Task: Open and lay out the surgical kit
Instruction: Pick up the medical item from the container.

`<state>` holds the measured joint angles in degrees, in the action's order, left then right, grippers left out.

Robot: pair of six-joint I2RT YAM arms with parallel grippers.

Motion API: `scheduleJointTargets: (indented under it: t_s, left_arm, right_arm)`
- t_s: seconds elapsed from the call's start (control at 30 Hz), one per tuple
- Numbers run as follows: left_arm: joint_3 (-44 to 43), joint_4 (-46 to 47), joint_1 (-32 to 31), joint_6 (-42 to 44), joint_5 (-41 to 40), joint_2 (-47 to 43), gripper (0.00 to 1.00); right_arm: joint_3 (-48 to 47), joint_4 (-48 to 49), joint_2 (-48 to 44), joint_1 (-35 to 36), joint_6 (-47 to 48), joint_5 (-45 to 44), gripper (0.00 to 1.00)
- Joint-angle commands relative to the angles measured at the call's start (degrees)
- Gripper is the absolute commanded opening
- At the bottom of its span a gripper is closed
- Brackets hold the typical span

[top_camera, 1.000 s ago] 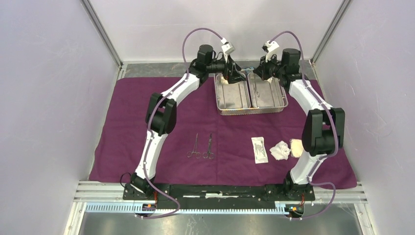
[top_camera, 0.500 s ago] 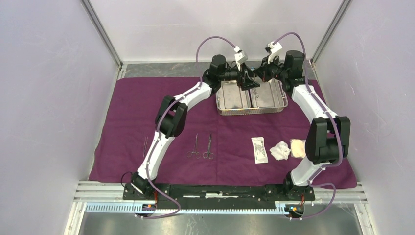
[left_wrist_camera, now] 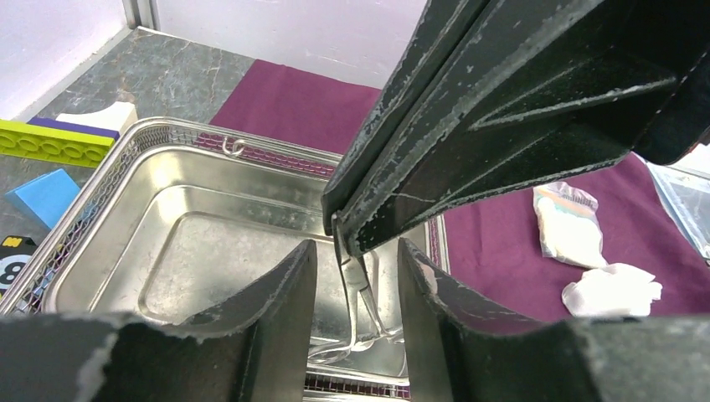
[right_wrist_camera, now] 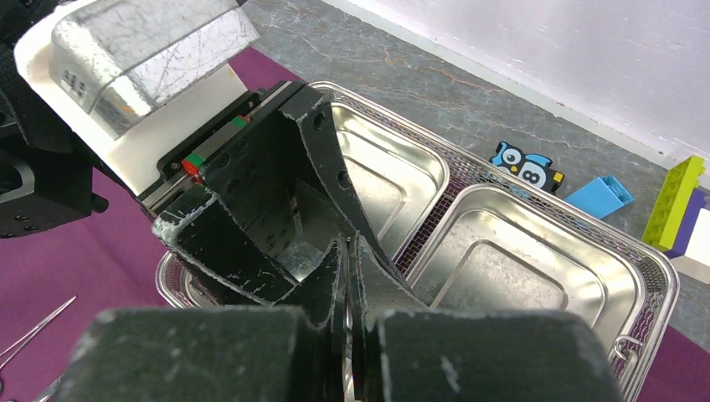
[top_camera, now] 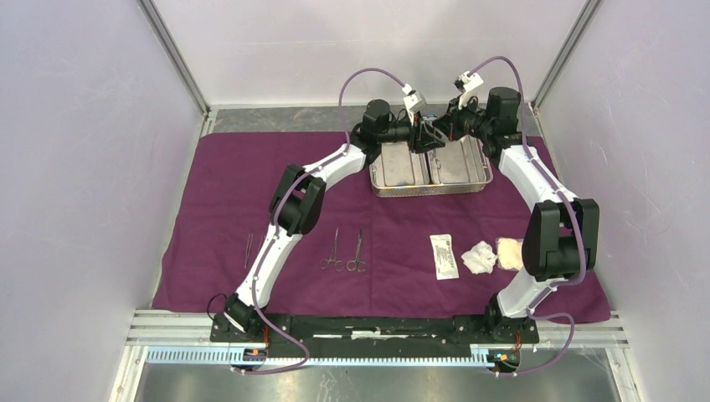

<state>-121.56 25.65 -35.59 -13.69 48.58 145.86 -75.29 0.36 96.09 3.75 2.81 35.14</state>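
Note:
The plum cloth [top_camera: 209, 193] covers the table, and the steel tray [top_camera: 431, 191] stands at its far middle. Both grippers meet above the tray's divider. My right gripper [right_wrist_camera: 347, 289] is shut on a slim steel scissor-handled instrument [left_wrist_camera: 362, 289], which hangs tip-up with its ring handles low over the tray [left_wrist_camera: 167, 134]. My left gripper [left_wrist_camera: 356, 293] is open, with one finger on each side of the instrument's shank and a gap on both sides. In the top view the left gripper [top_camera: 423, 141] faces the right gripper [top_camera: 435, 134].
On the cloth lie tweezers [top_camera: 249, 249], two scissor-handled instruments [top_camera: 333, 251] [top_camera: 358, 251], a white packet [top_camera: 444, 255] and gauze pads [top_camera: 480, 256] [top_camera: 507, 251]. Behind the tray sit a yellow-green block [left_wrist_camera: 50, 142] and a blue block [left_wrist_camera: 46, 197].
My left arm swung right from the tray's left compartment to its middle, and its jaws narrowed around the instrument hanging from the right gripper. The tweezers on the cloth came into view.

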Motion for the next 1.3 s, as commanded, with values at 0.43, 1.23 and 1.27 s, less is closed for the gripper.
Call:
scheduleJointTargets:
  t_s: [0.43,1.23,1.27]
  left_arm:
    - [-2.7,3.1,0.1,-6.4,1.5,0.3,0.24]
    - [5.3,11.1,4.1,-21.0,15.4,-13.7,0.02]
    - [7.5,12.8,4.7,-22.2,16.0,-15.4,0.02]
  right_arm:
    - [-0.3,1.5,-2.2,0.2,-0.3,-0.8,0.0]
    - [-1.6,-4.0,-13.1,-0.7,1.4,4.1,0.8]
    - [-0.7,-4.0,-14.5,-0.7,1.6,4.6,0.81]
